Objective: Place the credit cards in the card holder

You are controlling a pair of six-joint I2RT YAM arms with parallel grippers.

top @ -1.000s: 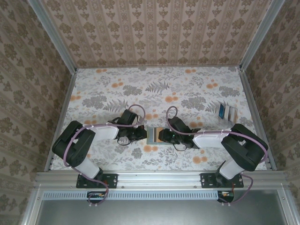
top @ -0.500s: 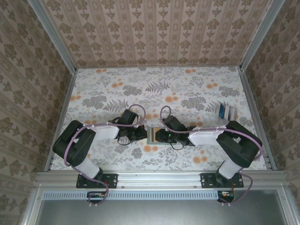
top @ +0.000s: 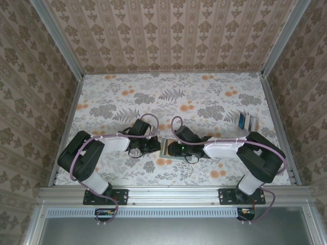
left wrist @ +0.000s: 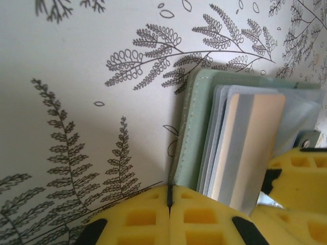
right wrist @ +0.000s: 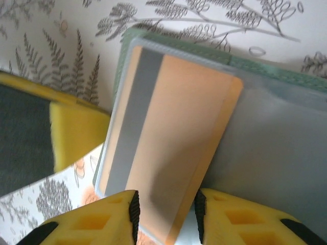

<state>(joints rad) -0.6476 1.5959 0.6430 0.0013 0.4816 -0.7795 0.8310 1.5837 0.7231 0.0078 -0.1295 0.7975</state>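
The sage-green card holder point(top: 164, 148) lies open between the arms, low in the middle of the table. My left gripper point(left wrist: 168, 191) is shut on the edge of the card holder's point(left wrist: 190, 132) cover and pins it from the left. An orange-tan credit card point(right wrist: 179, 127) with a grey stripe lies across the card holder's point(right wrist: 276, 138) pale inner pockets, partly slid in. My right gripper point(right wrist: 166, 214) stands slightly open over the card's near end, one pad on each side of its corner. The same card point(left wrist: 250, 143) shows beside my left fingers. Two more credit cards point(top: 248, 121) lie at the far right.
The floral tablecloth point(top: 204, 97) is bare at the back. Patterned walls and an aluminium frame point(top: 272, 117) close in the sides. Both arms point(top: 225, 148) meet at the middle, fingers close together over the holder.
My right gripper has moved slightly left over the card holder, and its jaws have widened a little. The left gripper has stayed shut in place.
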